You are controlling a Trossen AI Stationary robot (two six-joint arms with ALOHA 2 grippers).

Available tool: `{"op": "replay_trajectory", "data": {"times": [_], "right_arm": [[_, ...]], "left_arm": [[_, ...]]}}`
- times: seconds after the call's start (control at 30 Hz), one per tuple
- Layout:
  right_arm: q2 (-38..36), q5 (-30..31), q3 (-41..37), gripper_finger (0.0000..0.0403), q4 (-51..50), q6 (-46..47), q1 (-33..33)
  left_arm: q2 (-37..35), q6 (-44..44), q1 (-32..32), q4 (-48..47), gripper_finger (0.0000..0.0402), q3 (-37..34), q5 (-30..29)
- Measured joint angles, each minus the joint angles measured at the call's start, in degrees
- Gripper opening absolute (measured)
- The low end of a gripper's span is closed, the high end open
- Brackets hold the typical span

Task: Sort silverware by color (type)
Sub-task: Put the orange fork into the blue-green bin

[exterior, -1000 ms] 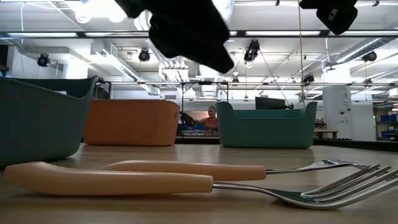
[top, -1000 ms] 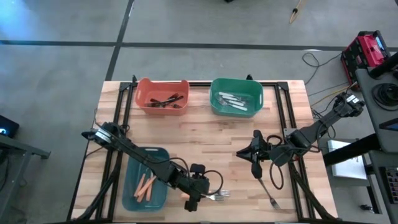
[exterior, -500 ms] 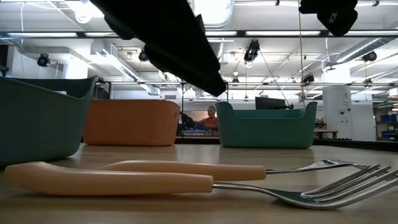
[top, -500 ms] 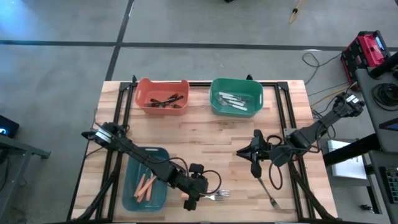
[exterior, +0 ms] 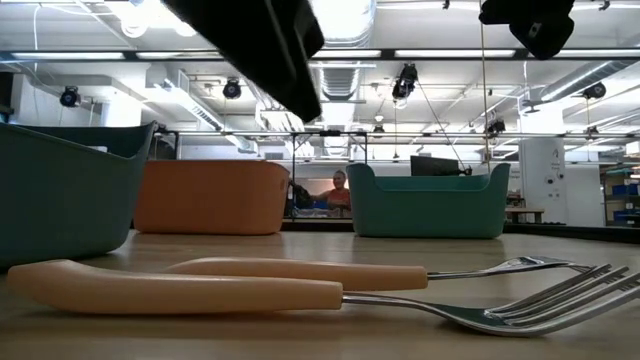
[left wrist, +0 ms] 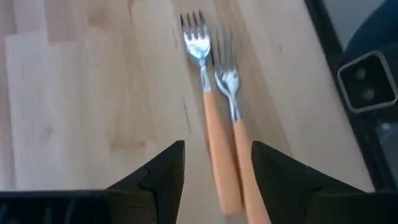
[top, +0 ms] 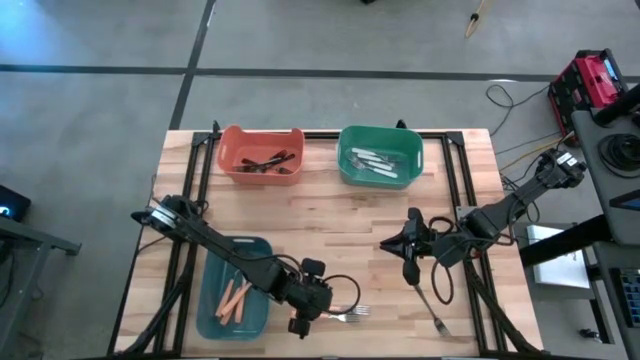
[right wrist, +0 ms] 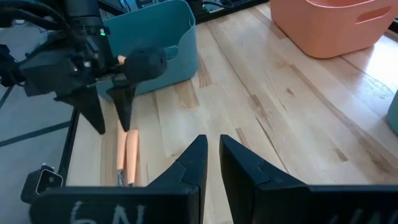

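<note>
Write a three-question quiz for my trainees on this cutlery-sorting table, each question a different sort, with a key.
1. True or false: the left pincer is open above the two orange-handled forks.
2. Which bin holds orange-handled pieces? A. blue bin B. orange bin C. green bin
3. Fill in: the right pincer, holding nothing, is ____.

Key: 1 true; 2 A; 3 shut.
</note>
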Motion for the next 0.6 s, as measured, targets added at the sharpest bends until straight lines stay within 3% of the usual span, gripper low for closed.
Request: {"op": "replay_trajectory", "data": {"times": [0.17, 0.33, 0.47, 0.6], "right_arm": [[0.0, 0.0, 0.0, 0.0033, -0.02, 0.04, 0.0], [0.29, 0.42, 0.0, 0.0033, -0.01, 0.13, 0.0], [0.94, 1.88, -0.02, 0.0033, 0.01, 0.97, 0.0], [1.8, 2.91, -0.05, 0.0033, -0.03, 1.04, -0.02]], "left_arm": [[0.17, -2.91, 0.76, 3.83, 0.0168, 0.04, -6.83], [0.46, -8.41, 1.95, 2.13, 0.0168, 1.97, -7.77], [1.23, -14.15, 1.84, 3.03, 0.0168, 4.85, -12.2], [4.19, -17.42, 1.71, 2.47, 0.0168, 7.22, -11.07]]}}
